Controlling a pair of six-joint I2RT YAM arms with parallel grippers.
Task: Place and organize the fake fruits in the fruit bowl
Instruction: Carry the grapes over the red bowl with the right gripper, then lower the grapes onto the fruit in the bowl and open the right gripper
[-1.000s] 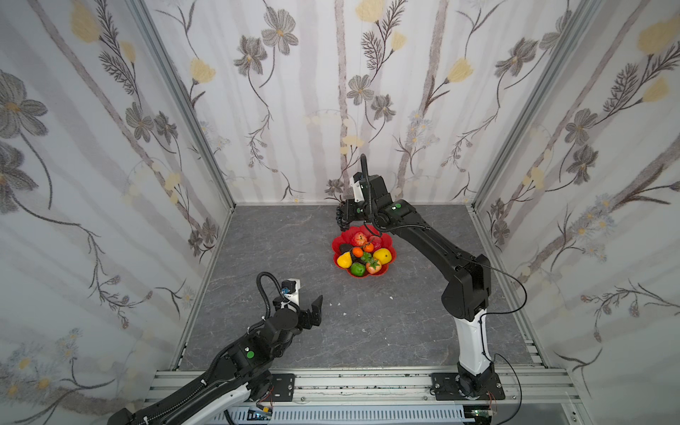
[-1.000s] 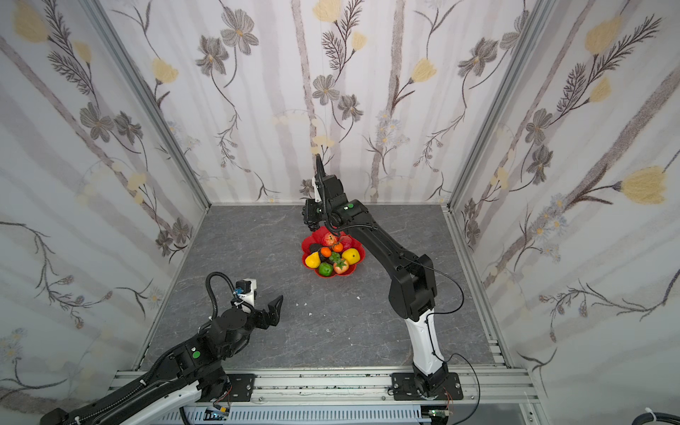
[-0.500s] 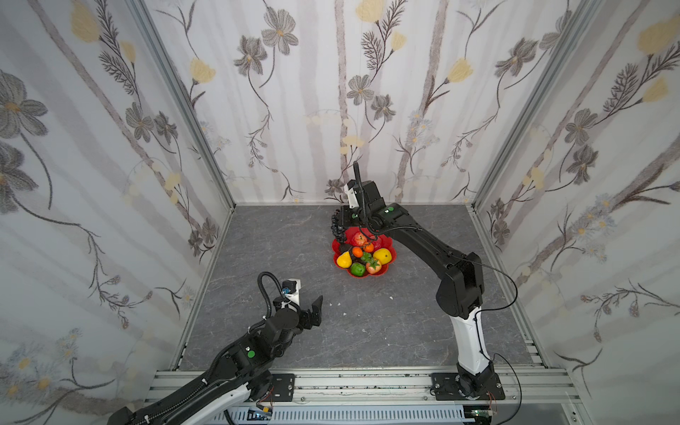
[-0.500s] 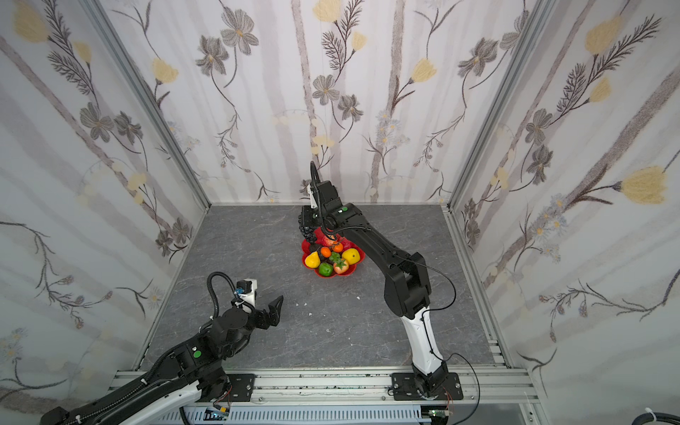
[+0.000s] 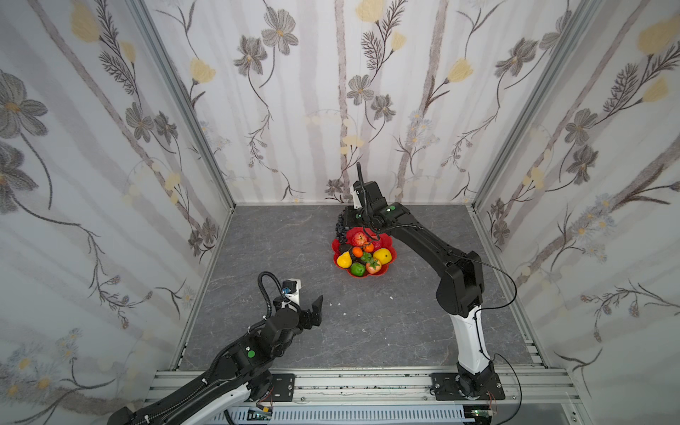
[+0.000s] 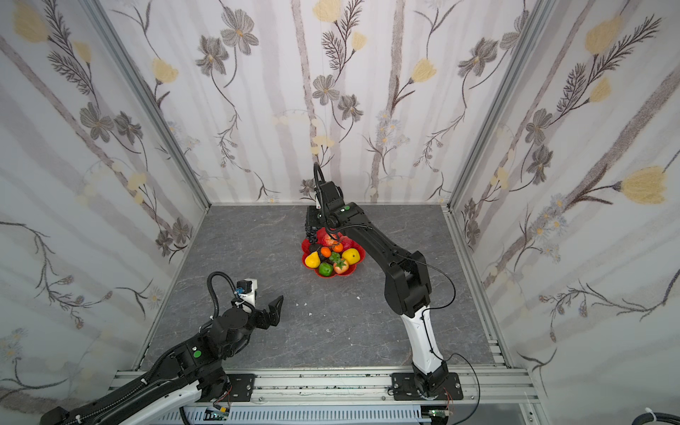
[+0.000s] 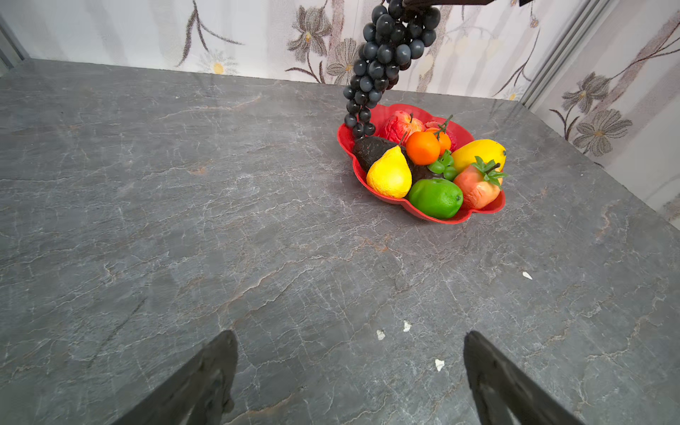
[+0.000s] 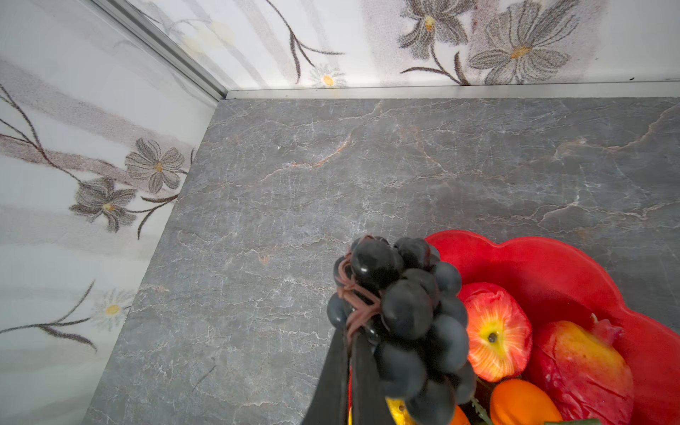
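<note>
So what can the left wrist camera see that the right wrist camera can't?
Only the left wrist camera: the open left pincer, the green fruit, the lemon and some white crumbs.
Only the right wrist camera: the right pincer shut on the brown stem of the grapes, and the corner where the walls meet.
Both: the grapes hanging over the edge of the red bowl, the red apple and an orange.
</note>
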